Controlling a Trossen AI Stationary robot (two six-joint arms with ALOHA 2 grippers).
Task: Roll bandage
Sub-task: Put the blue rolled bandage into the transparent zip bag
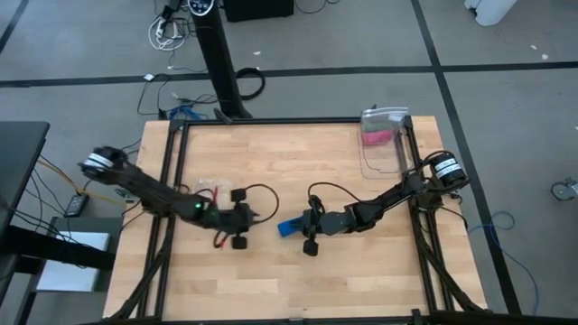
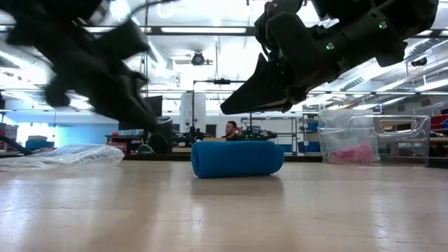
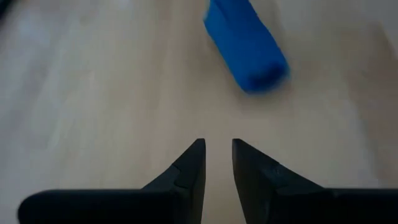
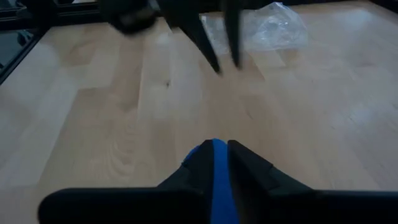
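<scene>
A rolled blue bandage (image 1: 289, 227) lies on its side on the wooden table (image 1: 271, 289), near the middle. It also shows in the low view (image 2: 238, 159) and the left wrist view (image 3: 245, 43). My right gripper (image 1: 307, 226) hovers just above the roll, fingers a narrow gap apart, with blue showing through the gap (image 4: 217, 168). In the low view its fingers (image 2: 255, 94) stand clear above the roll. My left gripper (image 1: 244, 218) is left of the roll and off the table (image 2: 105, 77). Its fingers (image 3: 217, 152) are a narrow gap apart, empty, pointing at the roll.
A crumpled clear plastic bag (image 1: 209, 188) lies behind my left gripper and also shows in the low view (image 2: 70, 154). A clear container (image 1: 384, 140) with something pink inside stands at the table's far right corner. Bare wood lies along the near edge.
</scene>
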